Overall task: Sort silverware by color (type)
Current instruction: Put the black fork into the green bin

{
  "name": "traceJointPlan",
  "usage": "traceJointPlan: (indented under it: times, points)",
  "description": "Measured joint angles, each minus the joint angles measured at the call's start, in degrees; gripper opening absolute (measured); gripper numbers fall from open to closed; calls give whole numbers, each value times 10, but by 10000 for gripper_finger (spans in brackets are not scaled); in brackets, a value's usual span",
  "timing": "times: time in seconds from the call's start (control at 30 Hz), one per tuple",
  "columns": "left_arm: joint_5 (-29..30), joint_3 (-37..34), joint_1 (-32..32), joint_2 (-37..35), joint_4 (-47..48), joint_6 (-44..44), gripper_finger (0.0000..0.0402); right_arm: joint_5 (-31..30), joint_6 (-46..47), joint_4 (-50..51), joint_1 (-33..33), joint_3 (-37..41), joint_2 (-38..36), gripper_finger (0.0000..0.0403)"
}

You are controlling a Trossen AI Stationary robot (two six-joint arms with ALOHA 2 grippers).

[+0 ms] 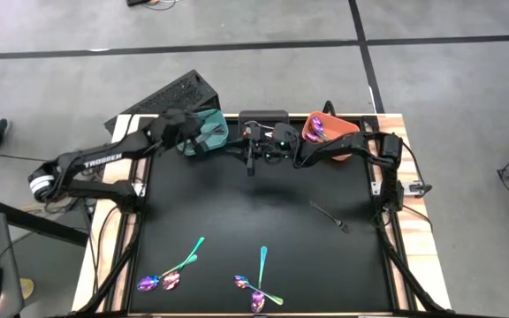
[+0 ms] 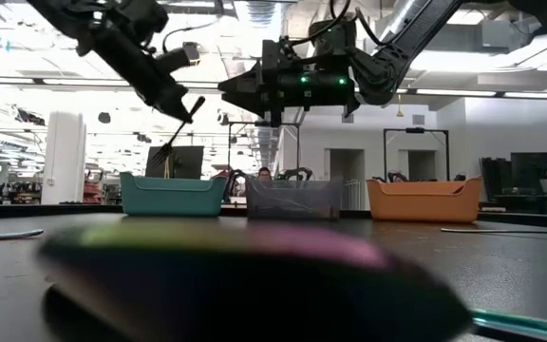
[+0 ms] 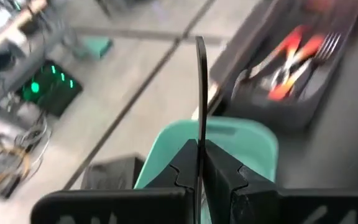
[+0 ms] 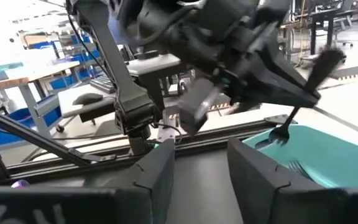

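at the upper left of the high view our left gripper [image 1: 191,134] is clamped on a dark fork [image 3: 201,93], hanging tines-down over the teal bin [image 1: 212,132]. at upper centre, our right gripper [image 1: 253,152] stands with fingers apart, holding nothing. iridescent spoons [image 1: 170,276] lie low on the bench [image 1: 254,212], another dark fork [image 1: 330,215] to the right. we judge these light, stiff and slippery; best pinched mid-handle.

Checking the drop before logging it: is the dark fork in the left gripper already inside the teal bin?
Not yet. The left gripper is shut on the dark fork, hanging tines-down just above the teal bin.
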State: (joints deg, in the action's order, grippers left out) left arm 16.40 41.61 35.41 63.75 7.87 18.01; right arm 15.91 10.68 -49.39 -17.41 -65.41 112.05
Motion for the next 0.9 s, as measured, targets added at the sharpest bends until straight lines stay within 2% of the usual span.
traceJointPlan:
  times: [0.2,0.33,0.43,0.67,0.9]
  points:
    - [41,60,52,101,93,9,0,-13,13,15,2,0,0,176]
    - [98,97,54,154,141,2,0,-13,14,37,5,0,0,173]
    - [110,122,51,183,164,2,1,-13,14,46,5,0,0,174]
    - [112,148,33,201,169,28,26,-16,15,67,5,0,0,178]
    - [117,154,18,201,171,46,80,-26,15,91,13,0,0,178]
